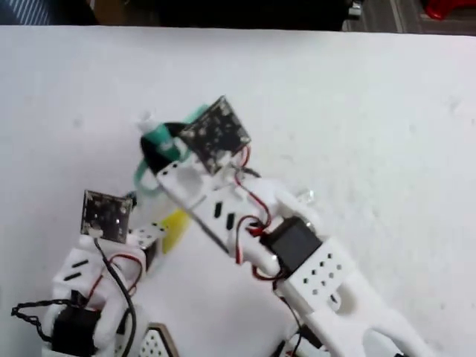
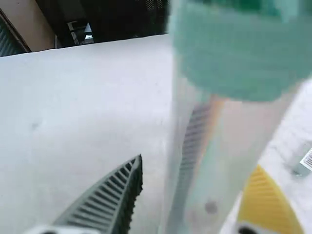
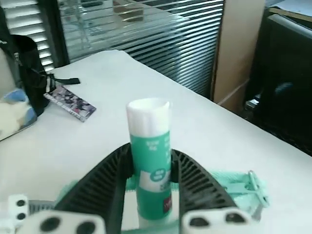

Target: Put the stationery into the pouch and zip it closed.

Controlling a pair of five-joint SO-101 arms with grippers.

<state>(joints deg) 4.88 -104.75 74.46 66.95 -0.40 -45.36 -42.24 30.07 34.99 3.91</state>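
A green and white glue stick [image 3: 148, 122] stands upright with its white cap up, and my right gripper [image 3: 150, 158] is shut on its lower body. Just under it lies the pouch's mint-green edge with a metal zipper pull [image 3: 249, 181]. In the high view the right arm stretches to the table's middle left, where the glue stick [image 1: 158, 137] hangs over the pouch [image 1: 143, 175]. My left gripper [image 2: 199, 165] is low at the left, open, its grey finger [image 2: 114, 197] and yellow finger [image 2: 265, 204] on either side of the clear pouch [image 2: 219, 146].
The white table [image 1: 357, 104] stretches wide to the right and back, ending at a far edge. A black bag [image 3: 24, 63], a printed card [image 3: 70, 102] and a blue and cream object [image 3: 14, 114] lie off to one side.
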